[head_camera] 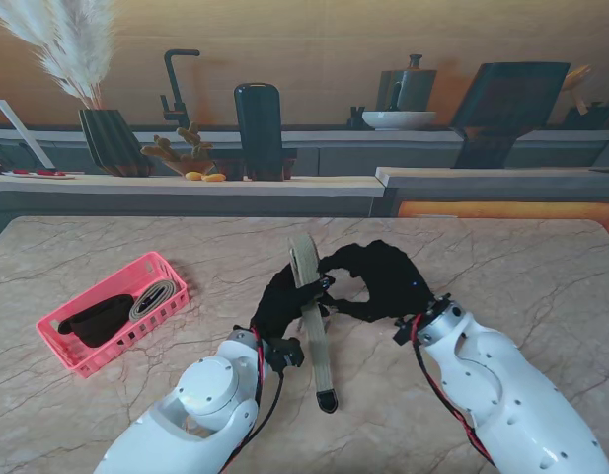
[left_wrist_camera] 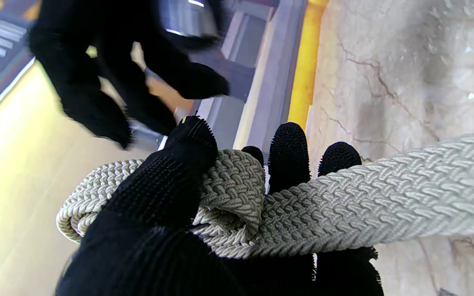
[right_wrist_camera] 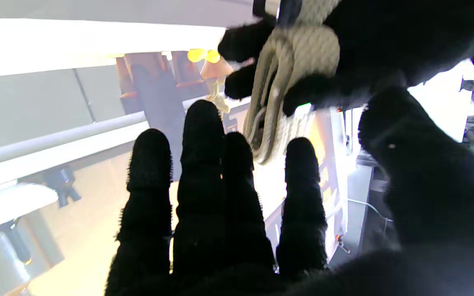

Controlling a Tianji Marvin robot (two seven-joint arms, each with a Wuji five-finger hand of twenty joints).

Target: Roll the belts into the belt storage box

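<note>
While the pink belt storage box (head_camera: pixel 82 341) sat on the table (head_camera: pixel 541 276) well to the left, it already held what looked like two rolled belts, a dark one (head_camera: pixel 97 318) and a grey one (head_camera: pixel 152 298) side by side, so part of the job appeared done. The beige braided belt (head_camera: pixel 306 296) was in work near the middle of the table, lifted between both hands. The left hand (head_camera: pixel 280 308) was clamped on it: in its wrist view the thumb (left_wrist_camera: pixel 171 181) pressed a small coil of a few turns against the fingers (left_wrist_camera: pixel 288 152), and the loose length ran off taut to one side. From the stand's view that free length hung toward me and ended in a dark tip (head_camera: pixel 327 401) resting on or just over the table. The right hand (head_camera: pixel 383 281) was just beside the coil with its fingers (right_wrist_camera: pixel 198 164) stretched out and apart, holding nothing that I could make out; whether it touched the belt could not be told. By my judgement the rolling was well along, with only a shorter tail of the strap left to wind before the roll could be carried to the box and set beside the others.
</note>
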